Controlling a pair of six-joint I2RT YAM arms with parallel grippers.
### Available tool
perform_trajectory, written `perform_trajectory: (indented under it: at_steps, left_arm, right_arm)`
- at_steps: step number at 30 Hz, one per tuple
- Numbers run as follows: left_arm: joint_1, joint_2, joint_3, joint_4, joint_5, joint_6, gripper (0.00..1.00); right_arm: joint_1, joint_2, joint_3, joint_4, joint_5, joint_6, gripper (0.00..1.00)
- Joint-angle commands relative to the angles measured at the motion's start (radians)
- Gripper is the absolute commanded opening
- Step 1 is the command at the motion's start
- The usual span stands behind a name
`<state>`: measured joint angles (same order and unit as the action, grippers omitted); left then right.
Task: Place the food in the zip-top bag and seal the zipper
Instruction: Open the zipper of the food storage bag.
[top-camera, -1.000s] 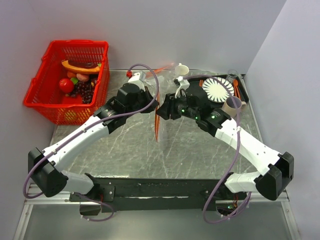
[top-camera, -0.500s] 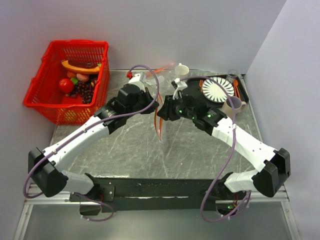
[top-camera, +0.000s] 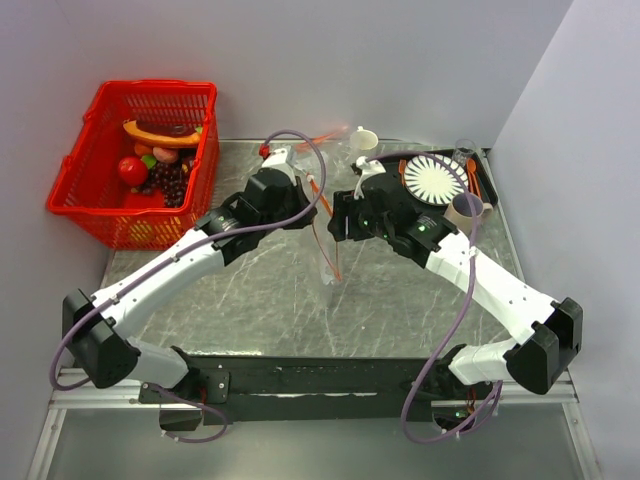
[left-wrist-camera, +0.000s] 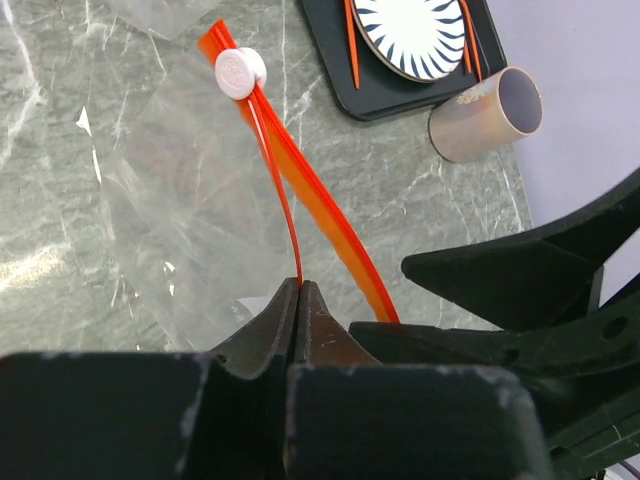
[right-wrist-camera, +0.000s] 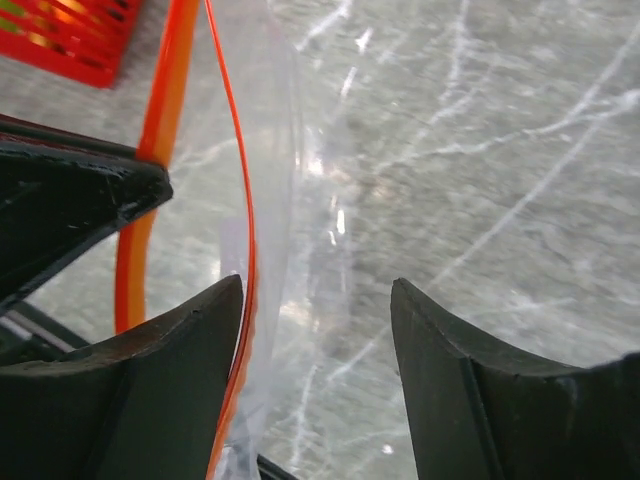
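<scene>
The clear zip-top bag (top-camera: 328, 262) hangs between my two grippers above the middle of the table. My left gripper (left-wrist-camera: 297, 287) is shut on one lip of its orange-red zipper (left-wrist-camera: 285, 165). The zipper's white slider (left-wrist-camera: 240, 73) sits at the strip's far end. My right gripper (right-wrist-camera: 316, 298) is open, and the other thin orange lip (right-wrist-camera: 243, 190) lies against its left finger (right-wrist-camera: 205, 330) with clear film (right-wrist-camera: 283, 140) in the gap. The food lies in the red basket (top-camera: 75, 205): a red fruit (top-camera: 132, 170), a grape bunch (top-camera: 170, 181) and an orange-brown curved piece (top-camera: 158, 134).
A black tray (top-camera: 478, 182) with a striped plate (top-camera: 436, 178) and orange cutlery sits at the back right. A beige cup (top-camera: 464, 209) stands upright beside the tray. More clear plastic (left-wrist-camera: 160, 12) lies near the back edge. The walls stand close on both sides.
My right gripper has opened wider. The bag's strip has swung down and to the right. My left gripper, still shut, has barely moved.
</scene>
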<state>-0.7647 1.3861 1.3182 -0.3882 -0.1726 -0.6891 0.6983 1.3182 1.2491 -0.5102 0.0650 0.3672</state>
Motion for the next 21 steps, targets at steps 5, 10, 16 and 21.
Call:
perform_trajectory:
  at_steps: [5, 10, 16, 21]
  left_arm:
    - [-0.016, 0.016, 0.061, -0.018, -0.039, 0.031, 0.01]
    - [-0.016, 0.019, 0.062, -0.024, -0.039, 0.034, 0.01]
    - [-0.016, 0.027, 0.07, -0.017, 0.01, 0.034, 0.01]
    - [-0.016, 0.028, 0.07, 0.035, 0.076, 0.019, 0.01]
  right_arm:
    - [0.021, 0.019, 0.084, -0.079, 0.131, -0.06, 0.52]
    - [0.023, -0.007, 0.073, -0.071, 0.128, -0.06, 0.39]
    - [0.02, 0.001, 0.122, -0.109, 0.235, -0.088, 0.0]
    - [0.021, 0.001, 0.202, -0.168, 0.453, -0.123, 0.0]
